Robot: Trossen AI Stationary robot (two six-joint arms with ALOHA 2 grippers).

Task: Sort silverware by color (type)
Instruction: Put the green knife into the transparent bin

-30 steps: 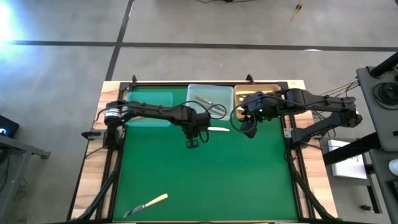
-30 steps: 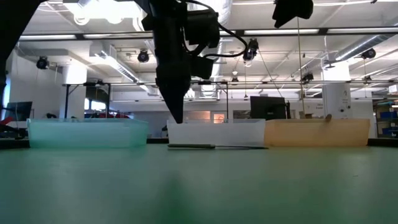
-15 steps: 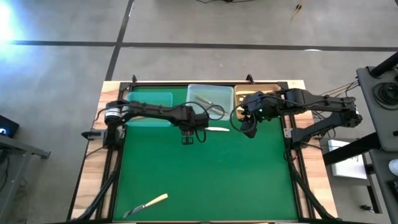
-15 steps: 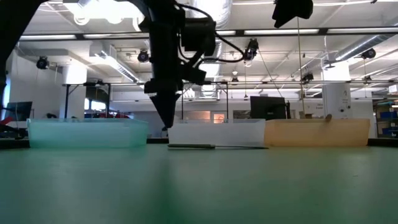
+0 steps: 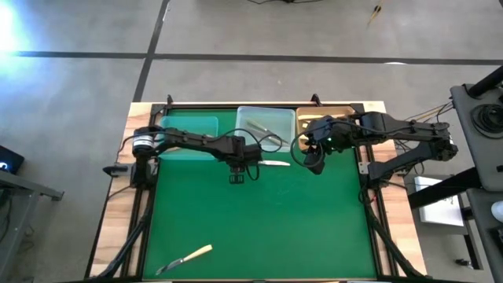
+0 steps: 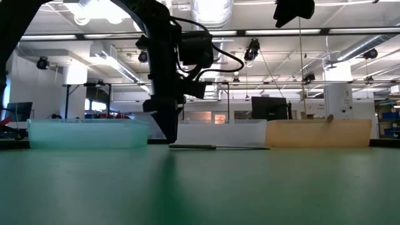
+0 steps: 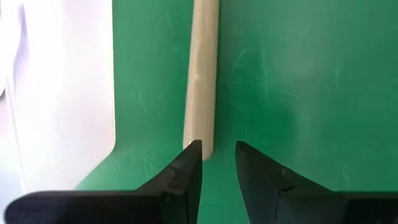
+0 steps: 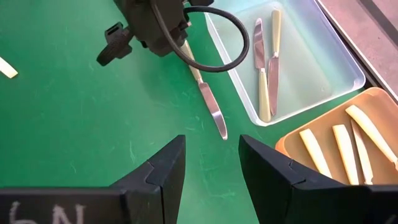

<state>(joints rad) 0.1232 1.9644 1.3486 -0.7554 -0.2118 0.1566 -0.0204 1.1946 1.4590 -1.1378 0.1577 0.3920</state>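
A knife with a cream handle and a silver blade lies flat on the green mat just before the clear middle tray. My left gripper points down at the handle's free end, its fingers a narrow gap apart; it hangs low over the mat in the low view. My right gripper is open and waits above the mat near the orange tray. A second cream-handled knife lies at the near left. Knives lie in the clear tray and cream pieces in the orange tray. My left gripper comes from above, pointing down, at the free end of the knife's cream handle. One fingertip stands right at that end; I cannot tell whether it touches. The knife lies flat on the mat.
A teal tray sits at the far left, beside the clear and orange trays along the far edge. The green mat spreads bare toward the near edge. My left arm reaches to the middle of the table.
My left gripper has moved a little and has come down close to the mat, ending at the free end of the knife's handle. The knife and my right arm have kept still.
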